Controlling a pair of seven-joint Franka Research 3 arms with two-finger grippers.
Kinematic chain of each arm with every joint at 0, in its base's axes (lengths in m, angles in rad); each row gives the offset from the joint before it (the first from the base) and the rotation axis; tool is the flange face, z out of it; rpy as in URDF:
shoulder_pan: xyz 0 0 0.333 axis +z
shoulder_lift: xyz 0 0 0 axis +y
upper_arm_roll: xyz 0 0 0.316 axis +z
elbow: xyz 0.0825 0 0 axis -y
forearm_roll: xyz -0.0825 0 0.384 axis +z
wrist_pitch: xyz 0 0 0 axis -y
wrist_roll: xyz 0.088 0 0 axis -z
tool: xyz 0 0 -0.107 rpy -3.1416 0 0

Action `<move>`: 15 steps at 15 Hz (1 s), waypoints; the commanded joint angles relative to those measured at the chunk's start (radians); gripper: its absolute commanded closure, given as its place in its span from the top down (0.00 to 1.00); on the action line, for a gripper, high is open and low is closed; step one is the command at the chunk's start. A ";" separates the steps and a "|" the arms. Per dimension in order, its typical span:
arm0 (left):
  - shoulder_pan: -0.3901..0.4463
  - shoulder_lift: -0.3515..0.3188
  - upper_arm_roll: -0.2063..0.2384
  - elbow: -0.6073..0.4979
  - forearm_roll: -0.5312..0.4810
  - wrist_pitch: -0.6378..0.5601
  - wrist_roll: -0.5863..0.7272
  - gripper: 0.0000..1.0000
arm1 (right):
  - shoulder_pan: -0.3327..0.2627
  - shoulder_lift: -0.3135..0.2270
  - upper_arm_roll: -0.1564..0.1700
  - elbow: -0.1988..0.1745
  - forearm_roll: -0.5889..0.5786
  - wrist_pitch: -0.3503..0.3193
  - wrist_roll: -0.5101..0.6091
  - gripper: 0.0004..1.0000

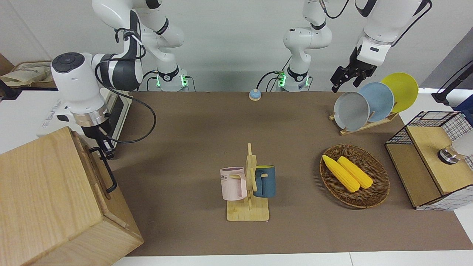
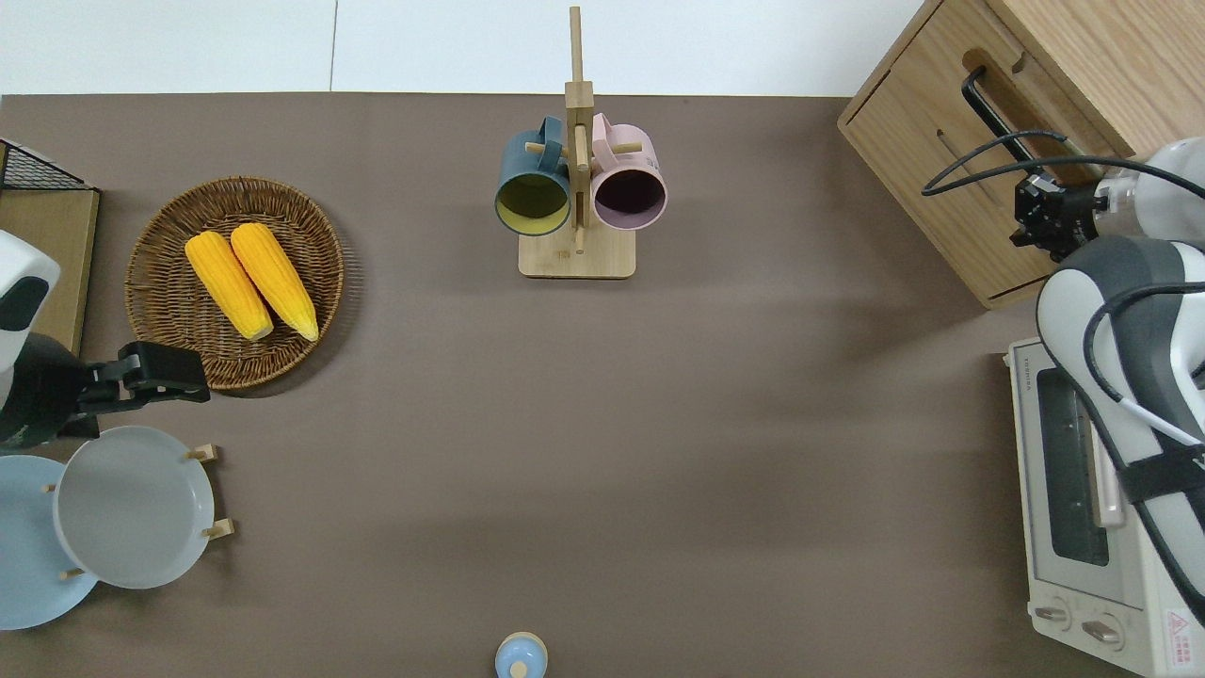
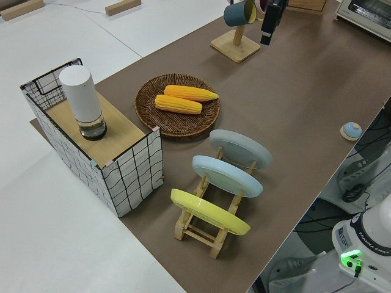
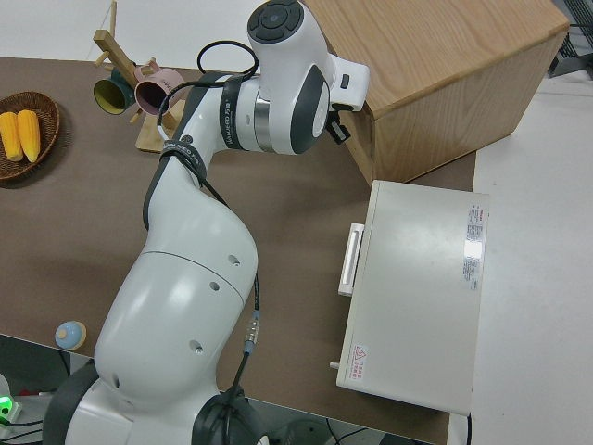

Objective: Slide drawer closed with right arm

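Observation:
The drawer of pale wood sits pushed into the large cabinet at the right arm's end of the table, its front flush with the cabinet face. Its black bar handle sticks out toward the table's middle. My right gripper points down with its fingers closed, empty, right by the end of the handle nearer to the robots. I cannot tell whether it touches the drawer front. From overhead the gripper hangs beside the drawer and the handle. The left arm is parked.
A white toaster oven stands next to the cabinet, nearer to the robots. A mug rack with a pink and a blue mug is mid-table. A corn basket, a plate rack and a wire-and-wood box are toward the left arm's end.

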 commanded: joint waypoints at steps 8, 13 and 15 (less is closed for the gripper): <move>-0.001 -0.008 0.004 0.004 -0.001 -0.016 0.009 0.99 | 0.084 -0.105 0.093 0.003 -0.002 -0.183 -0.148 0.34; -0.001 -0.008 0.004 0.004 -0.001 -0.017 0.009 0.99 | 0.103 -0.206 0.091 -0.020 0.006 -0.305 -0.447 0.99; -0.001 -0.008 0.004 0.004 -0.001 -0.017 0.009 0.99 | 0.103 -0.254 0.071 -0.031 0.033 -0.368 -0.602 0.99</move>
